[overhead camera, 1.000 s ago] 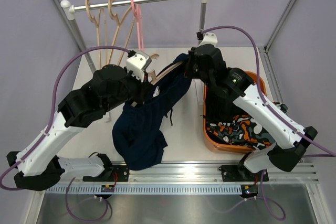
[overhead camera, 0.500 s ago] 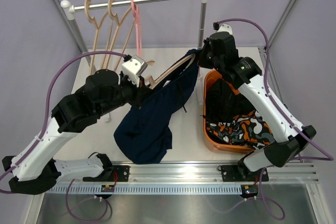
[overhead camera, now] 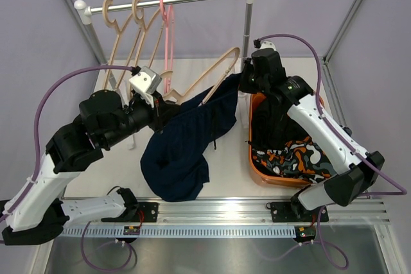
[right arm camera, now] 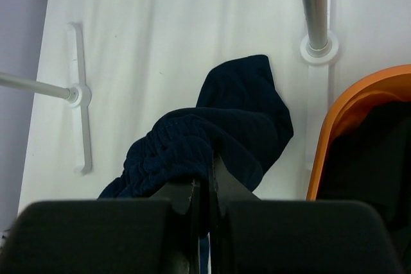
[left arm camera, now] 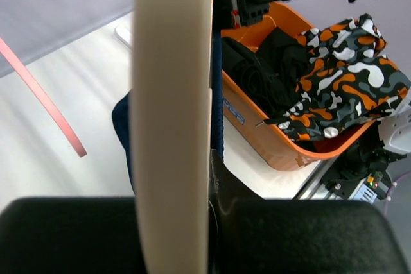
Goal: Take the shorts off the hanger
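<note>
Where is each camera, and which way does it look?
Top: above, behind the arms, looking down on both arms and the dark navy cloth shorts.
Left wrist: faces along the pale wooden hanger toward the orange plastic tub; black fingers below.
Right wrist: looking down at the shorts; black fingers below.
Shared: the tub shows in all three.

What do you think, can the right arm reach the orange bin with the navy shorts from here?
Probably yes. The right pincer is shut on the navy shorts beside the rim of the orange bin, nothing between. But the shorts hang over the wooden hanger that the left pincer holds.
</note>
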`<state>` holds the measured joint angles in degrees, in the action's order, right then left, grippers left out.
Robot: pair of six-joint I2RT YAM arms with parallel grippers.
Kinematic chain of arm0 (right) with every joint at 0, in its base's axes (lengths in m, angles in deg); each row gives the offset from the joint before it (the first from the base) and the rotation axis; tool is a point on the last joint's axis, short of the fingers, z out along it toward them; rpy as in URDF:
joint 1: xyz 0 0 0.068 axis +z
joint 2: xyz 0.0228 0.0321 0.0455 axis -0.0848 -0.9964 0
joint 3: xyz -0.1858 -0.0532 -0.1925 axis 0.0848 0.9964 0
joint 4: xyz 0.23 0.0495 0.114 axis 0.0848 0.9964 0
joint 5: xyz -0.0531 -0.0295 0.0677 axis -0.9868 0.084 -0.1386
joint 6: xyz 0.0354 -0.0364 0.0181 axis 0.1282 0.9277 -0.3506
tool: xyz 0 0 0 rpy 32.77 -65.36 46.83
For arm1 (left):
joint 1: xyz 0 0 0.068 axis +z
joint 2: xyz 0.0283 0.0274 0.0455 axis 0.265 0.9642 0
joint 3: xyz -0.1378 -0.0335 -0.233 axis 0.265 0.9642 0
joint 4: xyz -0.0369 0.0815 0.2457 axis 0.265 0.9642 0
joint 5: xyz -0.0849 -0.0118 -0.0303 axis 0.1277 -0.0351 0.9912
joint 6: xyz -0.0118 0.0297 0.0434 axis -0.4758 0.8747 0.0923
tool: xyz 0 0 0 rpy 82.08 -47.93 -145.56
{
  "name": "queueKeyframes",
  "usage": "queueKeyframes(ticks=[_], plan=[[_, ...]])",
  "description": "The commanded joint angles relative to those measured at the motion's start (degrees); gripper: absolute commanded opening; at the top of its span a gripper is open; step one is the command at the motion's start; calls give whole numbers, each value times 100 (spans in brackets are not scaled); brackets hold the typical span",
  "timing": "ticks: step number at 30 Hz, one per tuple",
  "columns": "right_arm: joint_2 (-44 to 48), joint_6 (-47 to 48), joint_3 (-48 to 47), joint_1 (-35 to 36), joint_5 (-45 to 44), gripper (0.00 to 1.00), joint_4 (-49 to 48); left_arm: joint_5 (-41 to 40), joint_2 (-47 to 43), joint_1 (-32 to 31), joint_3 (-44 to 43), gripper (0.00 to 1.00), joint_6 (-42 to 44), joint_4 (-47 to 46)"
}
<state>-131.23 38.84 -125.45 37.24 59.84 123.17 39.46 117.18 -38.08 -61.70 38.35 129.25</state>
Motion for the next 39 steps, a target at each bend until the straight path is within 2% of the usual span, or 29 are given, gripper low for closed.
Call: queueKeyframes(ticks=[1,4,5,7,9,11,14,17,19,22,24,25,26,29,34,39], plan=[[292,6,260,48,-269,0,-315,-302,-352,-25,-16,0,-100,-646],[398,6,252,952,-751,0,-227,-698,-343,-16,230,0,-197,-1399],[433,-55,243,1511,-840,0,-210,-803,-317,-16,292,0,-232,-1568],[477,-82,181,2146,-1069,0,-288,-1015,-273,-16,494,0,-294,-2111],[390,-74,15,3040,-1270,0,-271,-1295,-142,-16,556,0,-329,-2395],[276,-21,-300,3614,-1622,0,-18,-1558,8,-16,486,0,-311,-2615],[152,84,-557,3767,-1965,0,238,-1753,368,-16,215,0,-285,-2677],[345,408,-837,3767,-2807,0,528,-2087,711,-16,-189,0,-250,-2440],[494,672,-1346,3749,-3686,0,844,-2289,851,-16,-322,0,-223,-2248],[705,1620,-2277,3732,-4925,0,785,-2386,870,-16,-341,0,-214,-2141],[1028,2953,-2692,3732,-5679,0,-310,-2404,887,-16,-340,0,-267,-2088],[1196,4212,-2684,3732,-5823,0,-985,-2395,905,-16,-340,0,-285,-2019],[1363,4816,-2545,3732,-5929,0,-2514,-2412,948,-16,-358,0,-311,-1974],[1830,6338,-2648,3723,-5948,0,-4046,-2421,1063,-7,-437,0,-355,-1790],[2217,6519,-2545,3723,-5781,0,-4323,-2369,1239,1,-516,0,-329,-1745],[2568,6159,-1403,3732,-5920,1,-4323,-2263,1467,10,-727,0,-320,-1728]])
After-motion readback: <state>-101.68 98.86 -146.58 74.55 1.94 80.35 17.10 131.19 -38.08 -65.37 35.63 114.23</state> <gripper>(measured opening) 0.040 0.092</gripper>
